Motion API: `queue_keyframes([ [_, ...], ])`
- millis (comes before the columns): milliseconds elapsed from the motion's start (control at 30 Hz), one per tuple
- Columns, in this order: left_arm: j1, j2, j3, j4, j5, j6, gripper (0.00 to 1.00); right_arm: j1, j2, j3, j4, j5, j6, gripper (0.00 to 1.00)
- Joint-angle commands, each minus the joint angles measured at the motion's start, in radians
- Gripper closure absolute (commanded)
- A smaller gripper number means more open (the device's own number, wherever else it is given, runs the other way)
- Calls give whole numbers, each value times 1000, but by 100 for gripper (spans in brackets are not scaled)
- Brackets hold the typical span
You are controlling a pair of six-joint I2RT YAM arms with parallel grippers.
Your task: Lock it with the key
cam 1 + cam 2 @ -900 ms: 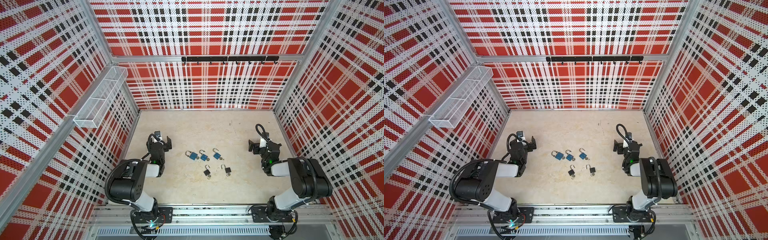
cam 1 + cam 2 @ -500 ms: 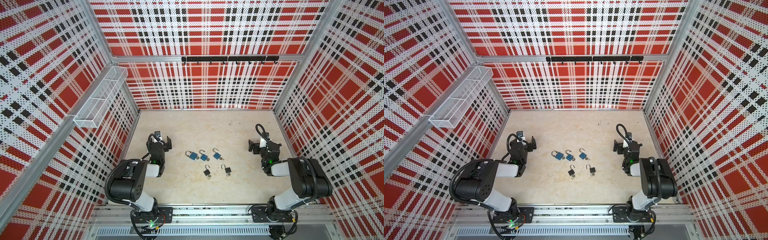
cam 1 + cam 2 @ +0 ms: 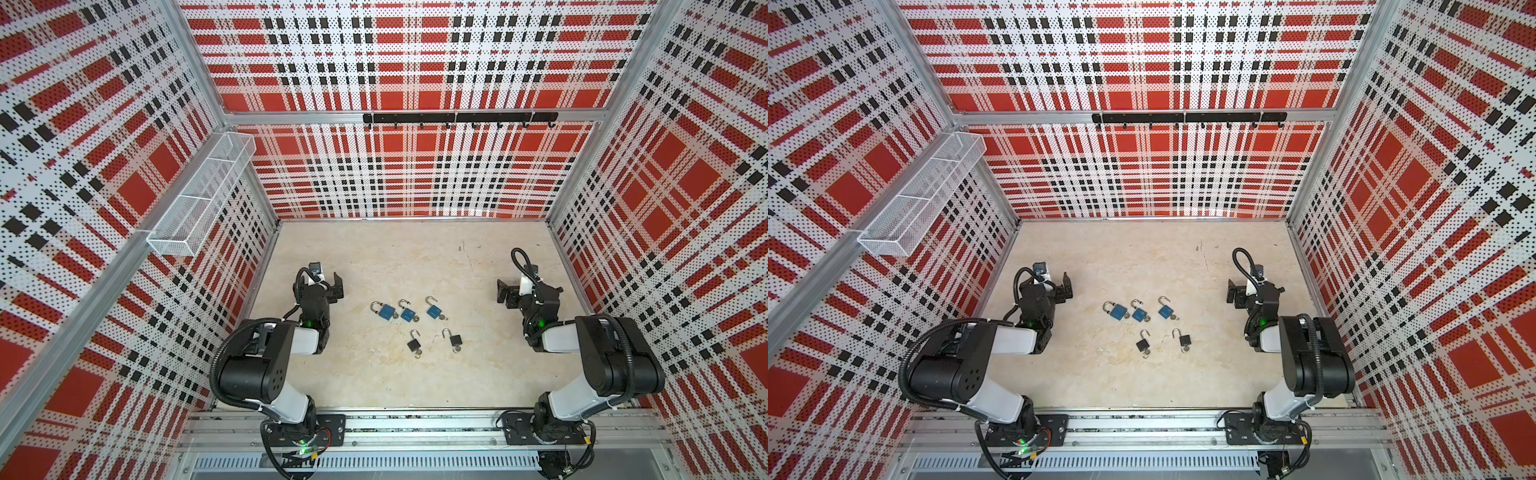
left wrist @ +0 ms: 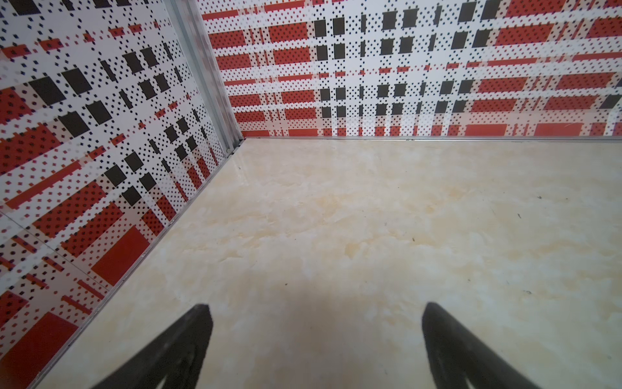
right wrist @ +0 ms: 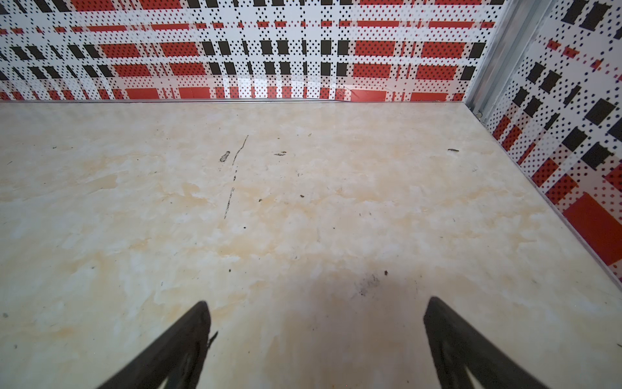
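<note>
**Supervisor:** State of both hands, and where is the work?

**Operator:** I have the left hand (image 3: 335, 286) and the right hand (image 3: 505, 291) both released, jaws spread wide with nothing between them. Each wrist view shows only bare counter (image 3: 374, 382) ahead of the jaws. The work lies mid-counter: a row of three blue padlocks (image 3: 409, 313) and, just toward 6 o'clock of it, two black padlocks (image 3: 414, 344). From that cluster my left hand sits at 9 o'clock and my right at 3 o'clock, both well apart from it.

**Supervisor:** Handling?

**Operator:** My judgement: small metal bodies, rigid, dense for their size, smooth-sided and liable to skate on this polished surface. Most shackles (image 3: 430, 300) look swung open. A small key (image 3: 417, 354) appears to sit at the base of each body, but it is too small to confirm. I would pinch one body across its flat faces with one hand. The other hand would press the shackle home or turn the key head.

**Supervisor:** Obstructions?

**Operator:** None on the approach. The locks lie close together, so wide jaws could nudge a neighbour. The wire basket (image 3: 203, 195) at 10 o'clock and the hook rail (image 3: 457, 118) at 12 o'clock hang on the walls, away from the work.
</note>
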State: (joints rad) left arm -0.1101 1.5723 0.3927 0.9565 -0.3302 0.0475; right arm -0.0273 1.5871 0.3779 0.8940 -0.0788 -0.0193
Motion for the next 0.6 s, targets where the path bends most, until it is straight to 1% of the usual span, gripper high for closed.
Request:
queue_keyframes([
  [0,-2,8,-8,24,-9,-18,0,18,5,23,30,29,-28,0],
  [133,-2,6,-9,24,-9,-18,1,23,4,24,30,39,-30,0],
  [200,-3,5,-11,26,-10,-20,9,23,0,19,39,39,-29,0],
  [233,-6,3,-14,32,-23,-19,11,23,-11,25,19,56,-22,6],
  [267,-25,-11,-14,28,-87,-13,11,26,-37,32,-19,89,-13,9],
  [300,-39,-26,-22,10,-83,4,14,30,-75,47,-81,118,-11,9],
  [333,-55,-35,-38,37,-104,18,15,34,-125,76,-183,135,-8,10],
  [433,-71,-15,-99,202,-108,44,17,61,-248,182,-471,151,24,15],
  [500,-69,-22,-98,189,-106,42,18,111,-306,220,-561,185,18,16],
  [567,-65,-30,-67,126,-109,37,18,158,-342,249,-623,192,20,15],
])
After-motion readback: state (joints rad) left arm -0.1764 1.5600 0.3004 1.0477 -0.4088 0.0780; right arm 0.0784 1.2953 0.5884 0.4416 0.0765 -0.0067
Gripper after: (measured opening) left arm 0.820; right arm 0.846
